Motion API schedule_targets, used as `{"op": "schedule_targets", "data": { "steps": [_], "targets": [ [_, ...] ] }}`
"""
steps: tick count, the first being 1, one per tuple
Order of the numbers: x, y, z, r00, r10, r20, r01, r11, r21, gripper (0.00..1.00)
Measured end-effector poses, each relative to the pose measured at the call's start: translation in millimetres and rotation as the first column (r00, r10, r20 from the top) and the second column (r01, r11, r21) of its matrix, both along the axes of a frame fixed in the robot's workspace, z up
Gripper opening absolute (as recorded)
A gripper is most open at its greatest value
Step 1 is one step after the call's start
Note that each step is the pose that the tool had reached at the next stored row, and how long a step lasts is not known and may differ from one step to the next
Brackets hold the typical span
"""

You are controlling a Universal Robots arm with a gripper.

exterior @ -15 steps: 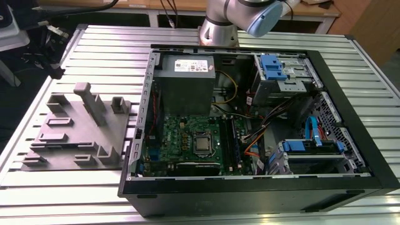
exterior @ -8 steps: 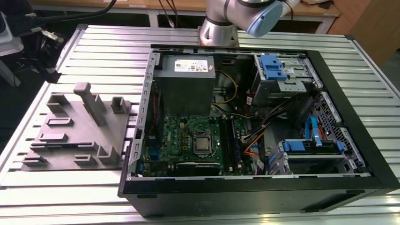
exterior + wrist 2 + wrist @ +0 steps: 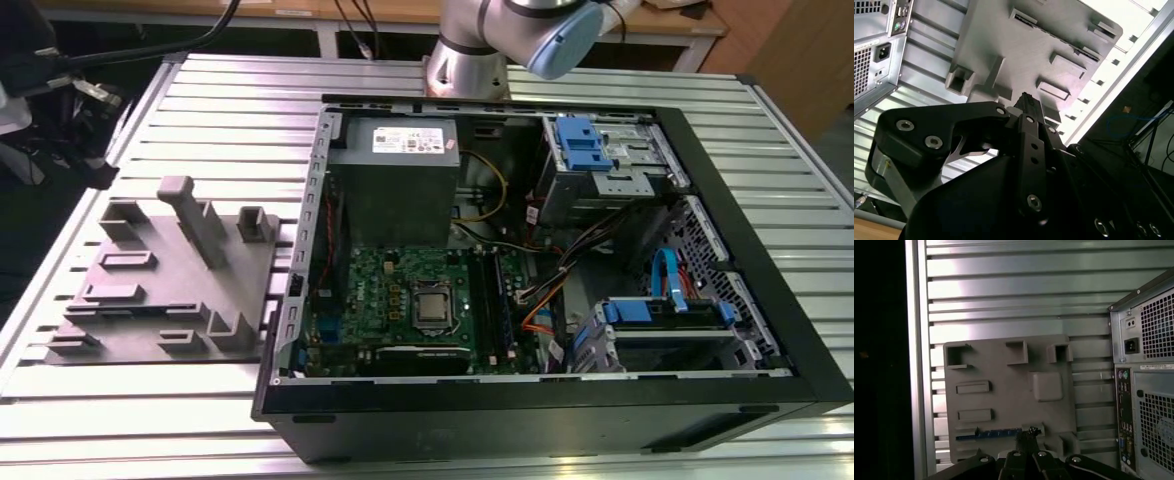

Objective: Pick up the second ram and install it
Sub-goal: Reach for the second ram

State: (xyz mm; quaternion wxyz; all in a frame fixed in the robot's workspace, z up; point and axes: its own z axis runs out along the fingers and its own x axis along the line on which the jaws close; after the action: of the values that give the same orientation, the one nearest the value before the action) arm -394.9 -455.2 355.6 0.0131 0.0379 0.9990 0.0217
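Note:
The second ram [image 3: 988, 434] is a thin blue stick standing on edge in a slot of the grey fixture block [image 3: 1004, 365]. In the first wrist view my gripper [image 3: 1027, 433] hangs well above the block, its tips close to one end of the stick. In the second wrist view the two black fingertips [image 3: 1026, 100] sit pressed together, holding nothing. In the exterior view the fixture block [image 3: 160, 280] lies on the table to the left of the open computer case [image 3: 534, 260]. Black slot rails [image 3: 489, 300] run beside the green motherboard [image 3: 387, 300].
The slatted aluminium table [image 3: 200, 90] carries the case and the fixture. The arm's base [image 3: 467, 60] stands behind the case. A grey power supply [image 3: 394, 180], blue drive brackets [image 3: 581, 145] and loose cables crowd the case. The case's rear panel [image 3: 1149, 390] stands next to the fixture.

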Motion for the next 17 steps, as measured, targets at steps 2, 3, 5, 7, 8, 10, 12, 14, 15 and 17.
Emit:
{"op": "schedule_targets", "data": {
  "steps": [2, 3, 5, 7, 8, 10, 12, 14, 15, 17],
  "targets": [
    [-3.2, -1.3, -2.9, 1.0000, 0.000, 0.0000, 0.000, 1.0000, 0.0000, 0.07],
    [-4.7, -1.9, -4.4, 1.0000, 0.000, 0.0001, 0.000, 1.0000, 0.0000, 0.07],
    [-7.1, -3.0, -7.2, 1.0000, 0.000, 0.0000, 0.000, 1.0000, 0.0000, 0.07],
    [-9.3, -4.1, -10.2, 1.0000, 0.000, 0.0001, 0.000, 1.0000, 0.0000, 0.07],
    [-10.7, -4.7, -11.9, 1.0000, 0.000, 0.0000, 0.000, 1.0000, 0.0000, 0.07],
    [-13.5, -5.9, -15.2, 1.0000, 0.000, 0.0000, 0.000, 1.0000, 0.0000, 0.07],
    [-16.4, -7.1, -18.5, 1.0000, 0.000, -0.0001, 0.000, 1.0000, -0.0001, 0.07],
    [-19.0, -8.3, -22.1, 1.0000, 0.000, 0.0000, 0.000, 1.0000, 0.0000, 0.07],
    [-20.2, -8.9, -24.1, 1.0000, 0.000, 0.0001, 0.000, 1.0000, 0.0001, 0.07],
    [-22.5, -10.0, -27.7, 1.0000, 0.000, 0.0000, 0.000, 1.0000, 0.0000, 0.07]
  ]
}}
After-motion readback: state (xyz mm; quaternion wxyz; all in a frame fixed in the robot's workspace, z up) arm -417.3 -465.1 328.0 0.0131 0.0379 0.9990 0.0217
